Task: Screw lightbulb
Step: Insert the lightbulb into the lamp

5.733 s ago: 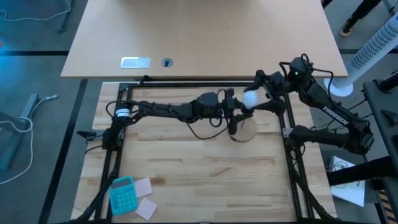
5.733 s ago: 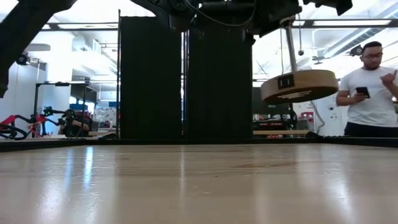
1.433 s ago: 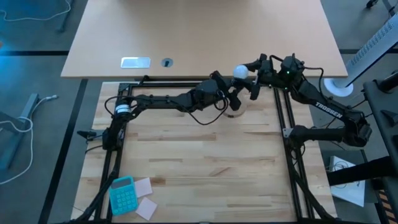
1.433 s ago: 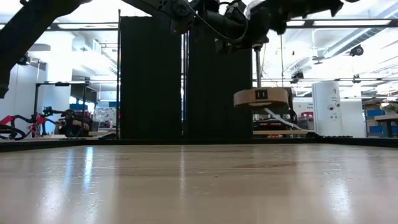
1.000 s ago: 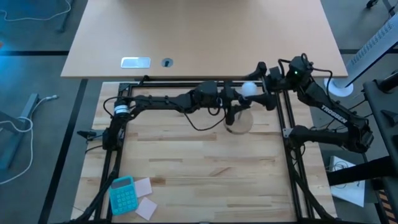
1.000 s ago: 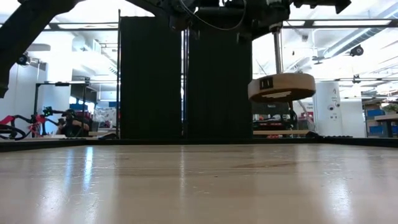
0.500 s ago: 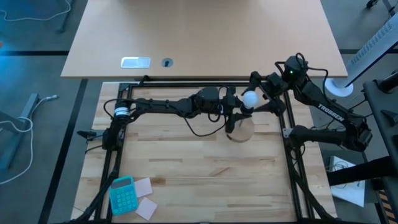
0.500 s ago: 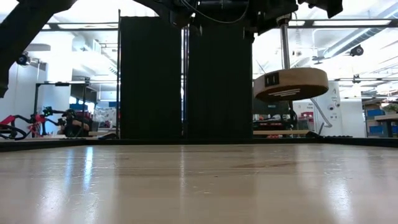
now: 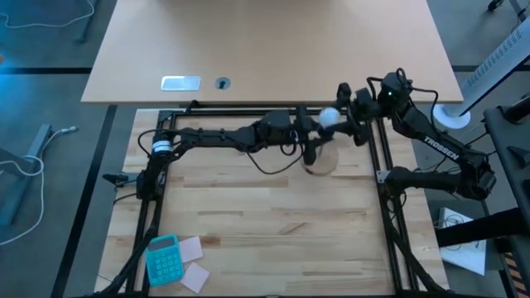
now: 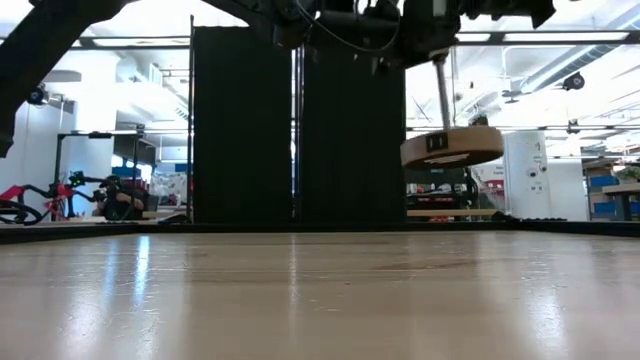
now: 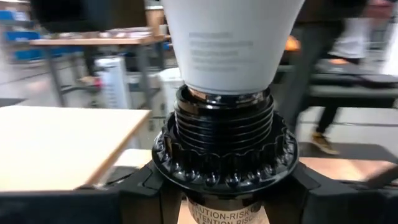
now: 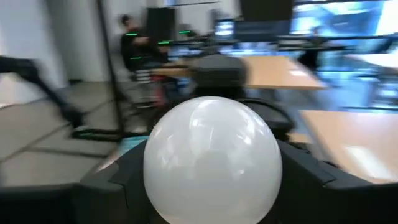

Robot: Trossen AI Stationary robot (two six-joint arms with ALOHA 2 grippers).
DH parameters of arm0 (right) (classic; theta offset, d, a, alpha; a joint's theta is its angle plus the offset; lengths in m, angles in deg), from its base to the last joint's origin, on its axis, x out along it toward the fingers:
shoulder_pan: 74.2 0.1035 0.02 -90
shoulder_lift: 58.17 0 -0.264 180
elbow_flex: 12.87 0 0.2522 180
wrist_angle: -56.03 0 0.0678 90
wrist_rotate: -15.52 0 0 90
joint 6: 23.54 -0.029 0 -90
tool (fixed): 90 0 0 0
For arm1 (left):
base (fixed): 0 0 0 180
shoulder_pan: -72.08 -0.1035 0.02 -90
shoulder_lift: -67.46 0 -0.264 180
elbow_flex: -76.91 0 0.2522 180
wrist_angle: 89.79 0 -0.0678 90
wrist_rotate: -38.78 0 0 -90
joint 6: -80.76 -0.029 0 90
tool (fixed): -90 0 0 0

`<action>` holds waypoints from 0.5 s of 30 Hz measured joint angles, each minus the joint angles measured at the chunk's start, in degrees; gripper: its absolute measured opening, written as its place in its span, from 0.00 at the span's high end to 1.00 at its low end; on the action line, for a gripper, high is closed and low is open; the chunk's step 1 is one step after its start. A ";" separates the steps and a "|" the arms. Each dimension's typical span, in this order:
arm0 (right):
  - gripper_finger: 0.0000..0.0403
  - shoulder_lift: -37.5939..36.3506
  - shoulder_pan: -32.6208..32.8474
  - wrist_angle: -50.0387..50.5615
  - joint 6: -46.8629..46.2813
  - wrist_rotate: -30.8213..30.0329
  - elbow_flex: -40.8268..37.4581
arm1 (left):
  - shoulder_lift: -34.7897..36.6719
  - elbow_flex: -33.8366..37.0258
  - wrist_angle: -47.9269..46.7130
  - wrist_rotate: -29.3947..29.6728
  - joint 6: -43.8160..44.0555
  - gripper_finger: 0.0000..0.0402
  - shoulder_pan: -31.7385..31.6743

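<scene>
My left gripper [image 9: 308,135] is clamped on the black socket [image 11: 224,146] of the wooden disc stand [image 9: 320,161], holding the whole stand in the air near the far edge of the light wood table [image 9: 265,223]; the low view shows the disc [image 10: 452,147] hanging clear above the tabletop with open air beneath it. The lightbulb [image 9: 330,117] sits with its neck in the socket, its white cone filling the left wrist view [image 11: 231,43] and its globe filling the right wrist view [image 12: 211,158]. My right gripper [image 9: 344,122] is at the bulb from the right side, its dark fingers [image 12: 311,180] on either flank of the globe; I cannot tell whether they are pressing on the glass or just beside it. The two arms meet nose to nose, so room between them is tight, and the black frame rails [image 9: 383,165] run close by the right arm. The near half of the table is open wood. In the near left corner lie a blue calculator [image 9: 162,257] and pale paper squares [image 9: 193,263], well apart from the work. Beyond the far rail stands a tan desk [image 9: 265,50]. A person's legs [image 11: 339,93] show blurred in the room behind.
</scene>
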State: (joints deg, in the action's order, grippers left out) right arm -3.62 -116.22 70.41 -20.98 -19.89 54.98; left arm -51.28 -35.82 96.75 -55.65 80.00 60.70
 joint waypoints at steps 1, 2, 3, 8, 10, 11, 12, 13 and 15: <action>0.41 -0.01 0.01 -0.01 0.44 -2.96 -0.01 | 0.00 -0.01 -0.09 1.28 -0.16 0.61 -0.47; 0.41 -0.02 0.07 -0.01 0.87 -6.01 0.00 | 0.00 -0.01 -0.11 3.00 -0.45 0.61 -0.84; 0.40 -0.02 0.13 0.05 1.55 -9.48 0.00 | 0.06 0.01 -0.16 4.97 -0.67 0.61 -1.26; 0.39 1.92 1.56 -1.74 2.30 -30.92 0.25 | -0.04 -1.64 -2.70 14.23 -2.04 0.61 -3.50; 0.39 3.47 2.63 -2.82 2.08 -37.86 0.35 | -0.66 -2.82 -3.67 17.29 -2.82 0.61 -3.90; 0.39 4.38 3.08 -3.35 1.96 -40.53 0.35 | -1.00 -3.36 -4.73 18.15 -2.86 0.61 -4.04; 0.39 5.19 3.49 -3.67 1.74 -42.73 0.35 | -1.19 -3.54 -5.27 18.90 -2.83 0.61 -4.15; 0.38 5.93 3.81 -3.70 1.80 -43.96 0.38 | -1.26 -3.55 -6.05 19.46 -2.83 0.61 -4.28; 0.35 6.95 3.90 -3.27 2.15 -43.43 0.61 | -1.29 -3.11 -6.88 19.76 -2.64 0.61 -4.50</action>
State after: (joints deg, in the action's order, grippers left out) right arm 3.32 -112.32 67.14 -18.82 -63.32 55.59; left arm -52.57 -38.94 89.87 -35.89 77.36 56.20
